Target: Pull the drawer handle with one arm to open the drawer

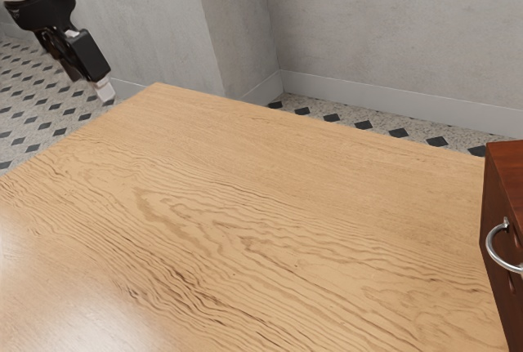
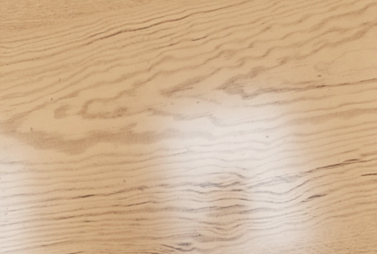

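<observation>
The drawer handle (image 1: 500, 247), a metal loop, is set on the dark drawer (image 1: 508, 197) at the exterior view's right edge, beside the table (image 1: 245, 205). A long reach across is called for, with the loop met squarely and the pull kept straight outward. The gripper (image 1: 102, 86) is held high at the exterior view's upper left, angled downward, well apart from the handle; whether it is released or clenched cannot be told.

Soft, even light fills the room, the grey walls (image 1: 392, 25) evenly bright. The wooden table (image 1: 245, 205) takes a pale sheen toward the lower left of the exterior view; in the wrist view a broad whitish glare washes its grain. The drawer handle (image 1: 490, 252) glints at the right edge.
</observation>
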Tool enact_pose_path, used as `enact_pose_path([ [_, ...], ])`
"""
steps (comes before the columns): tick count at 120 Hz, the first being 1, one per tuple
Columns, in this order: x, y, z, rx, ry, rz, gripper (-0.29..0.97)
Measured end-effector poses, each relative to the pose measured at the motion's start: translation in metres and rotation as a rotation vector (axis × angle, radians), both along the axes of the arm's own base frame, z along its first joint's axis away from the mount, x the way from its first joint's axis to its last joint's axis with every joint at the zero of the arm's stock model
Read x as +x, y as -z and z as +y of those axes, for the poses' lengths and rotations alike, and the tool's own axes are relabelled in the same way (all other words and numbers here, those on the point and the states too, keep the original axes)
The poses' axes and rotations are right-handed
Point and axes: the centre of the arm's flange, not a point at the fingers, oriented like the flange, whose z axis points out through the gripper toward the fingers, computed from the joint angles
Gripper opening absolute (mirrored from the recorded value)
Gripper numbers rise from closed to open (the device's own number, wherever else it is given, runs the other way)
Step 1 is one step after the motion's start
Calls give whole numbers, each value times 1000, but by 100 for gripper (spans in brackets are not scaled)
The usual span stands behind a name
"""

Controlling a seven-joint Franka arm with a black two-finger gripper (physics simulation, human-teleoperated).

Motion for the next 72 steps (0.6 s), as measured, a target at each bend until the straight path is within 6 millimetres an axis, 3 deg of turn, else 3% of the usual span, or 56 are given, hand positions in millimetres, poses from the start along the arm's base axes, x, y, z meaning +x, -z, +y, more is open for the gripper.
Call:
enact_pose_path([
  [27,-5,-10,-2,4,41,-32,68],
  [35,-13,-26,-28,12,99,-68,68],
  [42,-12,-29,-58,17,167,-73,68],
  [50,-3,-14,-69,20,200,-50,68],
  [62,22,39,-73,28,234,22,68],
  [72,35,64,-94,54,299,32,68],
])
